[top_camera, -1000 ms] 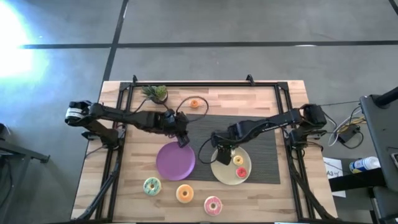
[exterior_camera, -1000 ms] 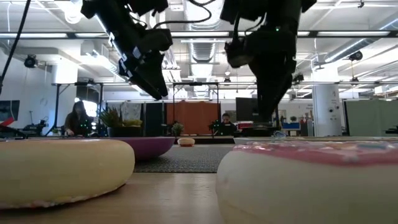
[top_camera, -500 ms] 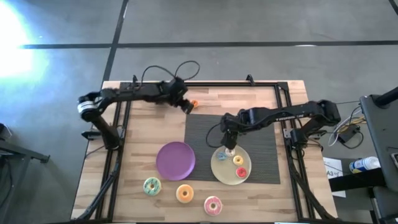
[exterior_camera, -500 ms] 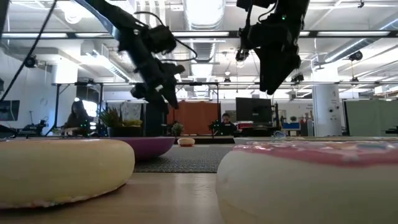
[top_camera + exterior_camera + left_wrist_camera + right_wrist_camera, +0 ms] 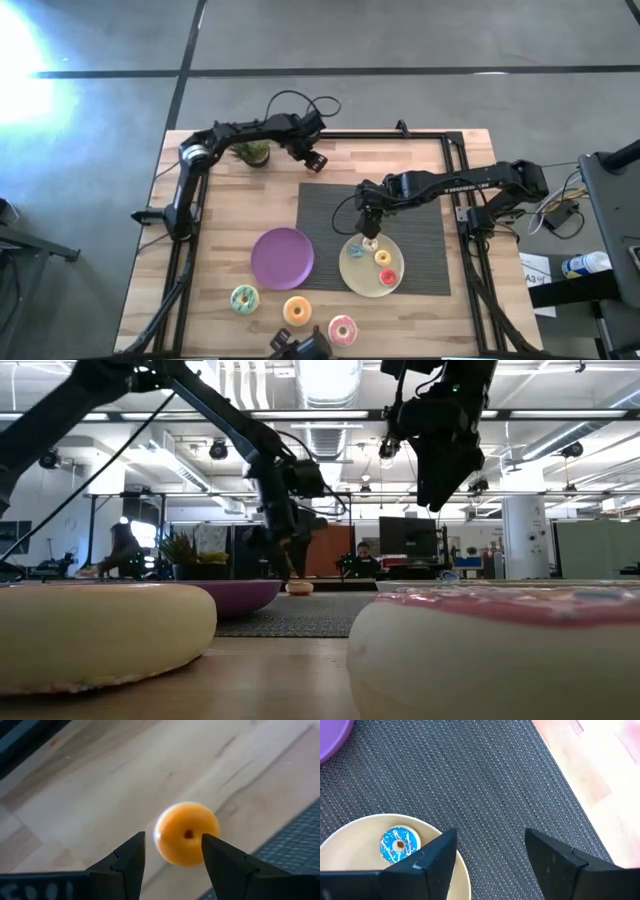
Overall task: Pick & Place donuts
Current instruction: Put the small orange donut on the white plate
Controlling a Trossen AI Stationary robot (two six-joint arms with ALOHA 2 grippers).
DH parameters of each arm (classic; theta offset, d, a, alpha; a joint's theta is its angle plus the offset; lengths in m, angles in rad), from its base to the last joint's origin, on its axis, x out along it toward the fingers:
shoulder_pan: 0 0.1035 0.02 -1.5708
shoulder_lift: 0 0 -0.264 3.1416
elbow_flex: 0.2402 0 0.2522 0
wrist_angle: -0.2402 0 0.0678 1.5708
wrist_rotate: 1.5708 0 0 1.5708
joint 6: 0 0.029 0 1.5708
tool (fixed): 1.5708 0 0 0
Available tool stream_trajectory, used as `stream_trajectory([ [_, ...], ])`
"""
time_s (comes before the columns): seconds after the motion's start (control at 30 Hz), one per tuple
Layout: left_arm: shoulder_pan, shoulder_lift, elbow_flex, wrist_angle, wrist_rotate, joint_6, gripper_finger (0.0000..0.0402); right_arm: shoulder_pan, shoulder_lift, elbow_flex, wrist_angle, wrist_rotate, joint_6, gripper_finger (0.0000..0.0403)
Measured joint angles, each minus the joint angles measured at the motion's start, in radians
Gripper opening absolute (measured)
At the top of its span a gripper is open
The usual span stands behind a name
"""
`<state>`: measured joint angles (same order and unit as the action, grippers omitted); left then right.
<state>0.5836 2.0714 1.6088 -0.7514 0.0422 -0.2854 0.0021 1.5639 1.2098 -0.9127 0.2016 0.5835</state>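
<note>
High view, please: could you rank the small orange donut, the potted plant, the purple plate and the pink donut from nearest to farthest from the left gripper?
From the left gripper:
1. Small orange donut, directly under the open fingers at the table's far edge.
2. Potted plant, beside it toward the left arm's side.
3. Purple plate, mid-table.
4. Pink donut, at the near edge.

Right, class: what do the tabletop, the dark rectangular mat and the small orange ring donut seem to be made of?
Pale tabletop: looks like wood, with plank seams and grain, matte finish. Dark rectangular mat: seems woven, fabric or vinyl, with a fine ribbed weave. Small orange ring donut: probably smooth plastic or rubber, given its even colour and soft sheen; the exact material is unclear.
</note>
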Motion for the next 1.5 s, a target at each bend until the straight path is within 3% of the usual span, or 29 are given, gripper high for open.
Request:
stream_trajectory([
  [0.27,0.017,0.047,0.026,0.004,0.028,0.022,0.0148,0.000,0.000,-0.003,0.002,0.007,-0.006,0.0224],
  [0.63,0.020,0.058,0.021,-0.005,0.079,0.057,0.0012,0.000,0.000,-0.004,0.007,-0.005,-0.039,0.0224],
  [0.87,0.012,0.000,0.046,-0.052,0.088,0.056,0.0001,-0.001,-0.027,-0.004,0.074,-0.020,-0.076,0.0224],
  [0.97,-0.008,-0.082,0.031,-0.018,0.191,0.045,0.0001,-0.020,-0.054,-0.004,0.118,-0.022,-0.065,0.0224],
  [1.07,-0.040,-0.159,-0.010,0.041,0.423,-0.009,0.0001,-0.030,-0.089,-0.004,0.161,0.006,-0.110,0.0224],
  [1.23,-0.097,-0.237,-0.114,0.206,0.741,-0.122,0.0001,0.007,-0.148,-0.004,0.254,0.040,-0.448,0.0224],
  [1.37,-0.142,-0.265,-0.194,0.319,0.846,-0.216,0.0000,0.039,-0.157,-0.004,0.290,0.071,-0.755,0.0224],
  [1.5,-0.187,-0.278,-0.253,0.470,0.937,-0.305,0.0000,0.066,-0.143,-0.004,0.304,0.094,-0.947,0.0224],
])
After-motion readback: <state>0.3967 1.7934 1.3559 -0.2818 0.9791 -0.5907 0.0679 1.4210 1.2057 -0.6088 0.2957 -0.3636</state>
